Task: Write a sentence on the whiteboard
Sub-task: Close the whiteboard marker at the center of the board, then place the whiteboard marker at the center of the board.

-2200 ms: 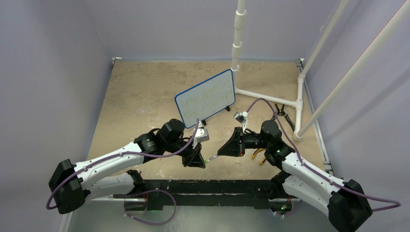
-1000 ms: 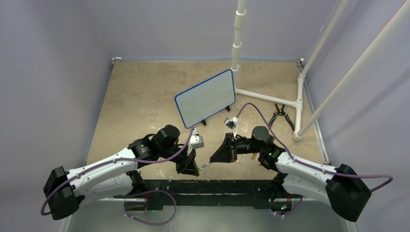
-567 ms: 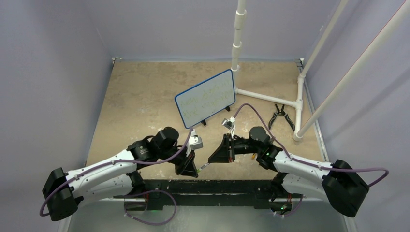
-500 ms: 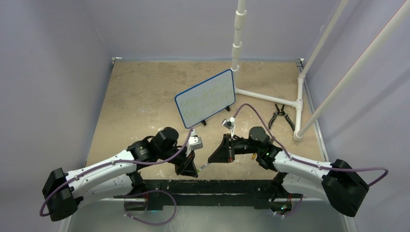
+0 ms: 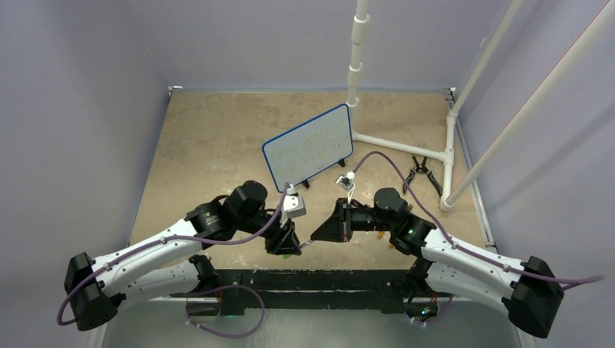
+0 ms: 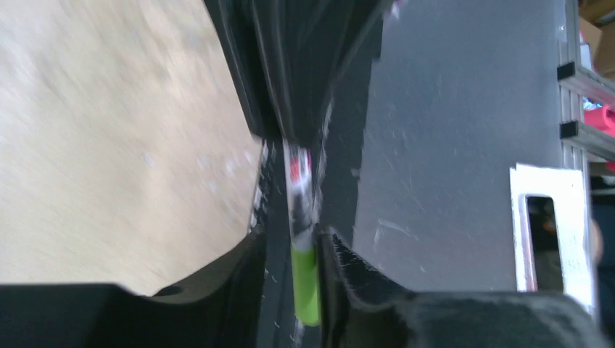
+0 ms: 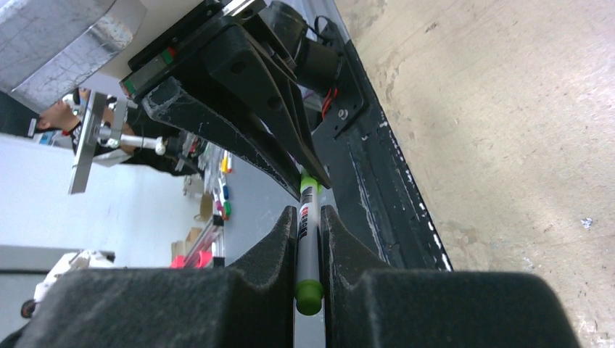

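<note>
Top view, whiteboard: we see the whiteboard [image 5: 308,148] propped on its little black feet around mid-table, blue frame, turned at an angle, well apart from both grippers.
Top view, sentence: the sentence [image 5: 313,147] shows up as two rows of faint green scrawl across the board, way too thin for us to read.
Top view, grippers: the left gripper [image 5: 285,243] and the right gripper [image 5: 325,230] point at each other near the front edge of the table [image 5: 210,145], and the marker [image 5: 305,243] bridges the small gap between them.
Top view, other stuff: a black clamp [image 5: 421,172] lies on the right side, near the white pipe frame [image 5: 397,143].
Left wrist view, jaws: pretty blurry, but we can make out the left gripper [image 6: 294,250] with its jaws opening around the marker's green cap [image 6: 305,286]. The white barrel [image 6: 299,192] runs away from the camera, with tan table [image 6: 109,130] off to the left.
Right wrist view, jaws: the right gripper [image 7: 307,217] is pinching the marker [image 7: 307,239] around its white barrel, green butt end poking out toward us.
Right wrist view, other arm: the left gripper [image 7: 313,177] comes in from above, its black fingers [image 7: 239,94] narrowing toward the green cap [image 7: 308,183], over the black strip [image 7: 377,188] at the table's edge.
</note>
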You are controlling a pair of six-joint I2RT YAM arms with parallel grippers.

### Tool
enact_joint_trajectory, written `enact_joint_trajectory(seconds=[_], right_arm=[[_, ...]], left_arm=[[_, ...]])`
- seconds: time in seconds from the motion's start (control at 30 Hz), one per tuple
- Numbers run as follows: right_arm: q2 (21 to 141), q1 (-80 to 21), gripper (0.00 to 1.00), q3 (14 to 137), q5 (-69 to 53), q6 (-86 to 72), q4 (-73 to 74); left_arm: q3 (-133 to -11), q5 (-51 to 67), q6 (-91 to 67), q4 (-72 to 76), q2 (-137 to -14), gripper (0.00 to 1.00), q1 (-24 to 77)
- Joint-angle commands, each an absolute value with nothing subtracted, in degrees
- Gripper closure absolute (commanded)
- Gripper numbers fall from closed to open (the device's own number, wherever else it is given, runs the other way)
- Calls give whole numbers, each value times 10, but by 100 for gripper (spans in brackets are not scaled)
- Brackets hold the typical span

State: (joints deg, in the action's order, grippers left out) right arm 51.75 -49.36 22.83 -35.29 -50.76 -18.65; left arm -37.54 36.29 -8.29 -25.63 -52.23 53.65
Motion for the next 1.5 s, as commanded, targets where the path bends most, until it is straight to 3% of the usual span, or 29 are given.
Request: enact_joint_trajectory(seconds=[0.0,0.1,0.17,0.33,0.47,0.63,0.77,0.9,1.0,1.17,1.47], right_arm=[[477,-519,100,298,-273,-501,-30],[452,-519,100,340,-223,-493,37],[437,-519,100,361,-200,-489,69],[407,-519,100,394,-132,-484,134],[405,-519,100,386,-78,-477,150],[433,-519,100,341,-54,-473,88],[473,-519,100,292,-38,-477,14],[525,-519,98,257,-3,-479,-56],[555,-519,86,243,49,-480,-82],[553,-517,48,238,116,-482,-52],[436,-489,2,269,259,-465,96]], left_arm=[[-463,316,-27,-151,-488,64,529],[-473,283,-19,-190,-465,41,529],[-480,264,-16,-210,-451,35,529],[-481,246,-23,-239,-428,32,529],[-447,154,-84,-199,-405,30,529],[-432,-6,-132,-177,-408,26,529],[-426,-145,-150,-170,-411,16,528],[-424,-202,-159,-177,-416,14,512],[-423,-206,-167,-186,-419,12,487],[-416,-171,-178,-178,-410,11,421],[-424,-239,-200,-205,-390,8,387]])
